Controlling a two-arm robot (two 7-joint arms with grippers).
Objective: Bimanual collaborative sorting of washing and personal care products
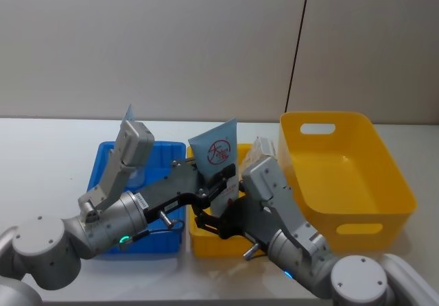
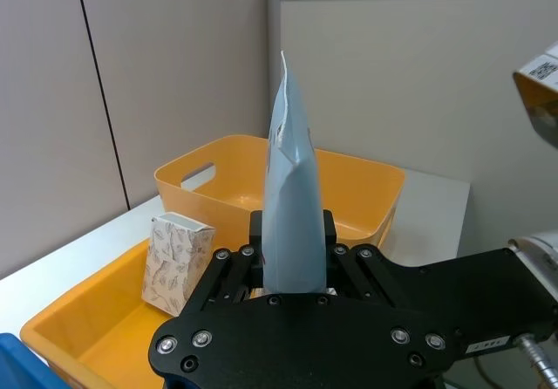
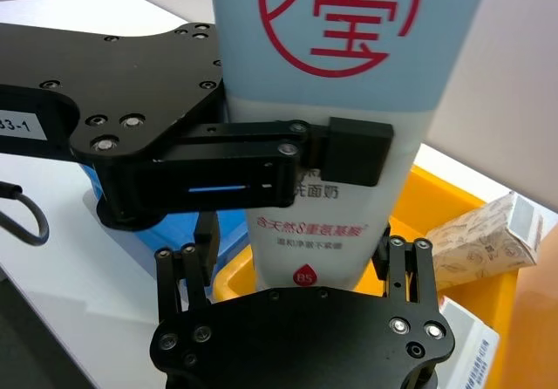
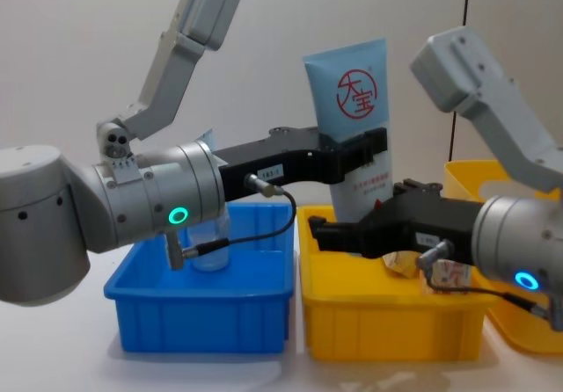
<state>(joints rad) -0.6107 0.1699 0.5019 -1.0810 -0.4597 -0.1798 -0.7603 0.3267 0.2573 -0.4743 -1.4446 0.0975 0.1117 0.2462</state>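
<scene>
two grippers meet at one pale blue tube (image 4: pixel 356 89), upright over the small yellow bin (image 4: pixel 387 326), near its left edge. the left gripper (image 4: pixel 359 159) clamps its middle; the right gripper (image 3: pixel 296 267) has jaws apart around the lower end. best to close the right firmly before the left lets go.

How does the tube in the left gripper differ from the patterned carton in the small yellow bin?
The tube is pale blue with a red logo; the carton is white with pastel print. The tube is flat and tapering, the carton boxy. The tube is up in the air, clamped by the left gripper, with the open right gripper straddling its lower end; the carton sits ungripped in the yellow bin. Both are care products.
</scene>
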